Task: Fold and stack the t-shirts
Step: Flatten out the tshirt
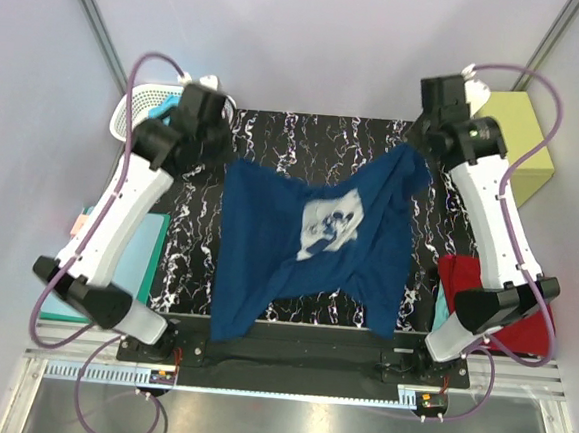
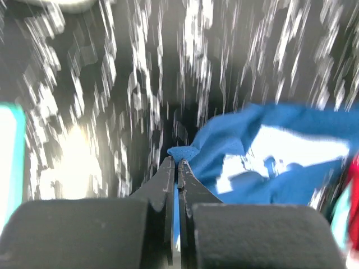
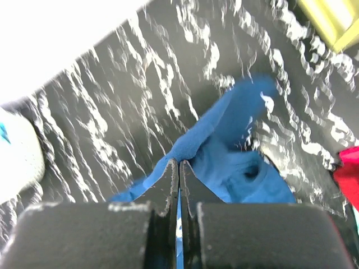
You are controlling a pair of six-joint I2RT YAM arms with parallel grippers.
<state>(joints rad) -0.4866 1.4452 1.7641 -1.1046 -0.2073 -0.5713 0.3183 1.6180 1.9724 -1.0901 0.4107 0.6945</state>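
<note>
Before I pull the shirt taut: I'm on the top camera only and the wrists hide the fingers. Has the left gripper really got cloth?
Observer: Yes. In the left wrist view the left gripper is shut on the navy t-shirt. A small tuft of its edge pokes out past the tips.
Operator: And the right one?
Observer: The right gripper is shut on it too, with blue cloth pinched at its tips.
Operator: Has it caught the red shirt as well?
Observer: No. In the right wrist view the red t-shirt lies apart, at the frame's right edge.

Basket [image 1: 141, 102], yellow box [image 1: 526, 145] flanking navy t-shirt [image 1: 262, 244]
</note>
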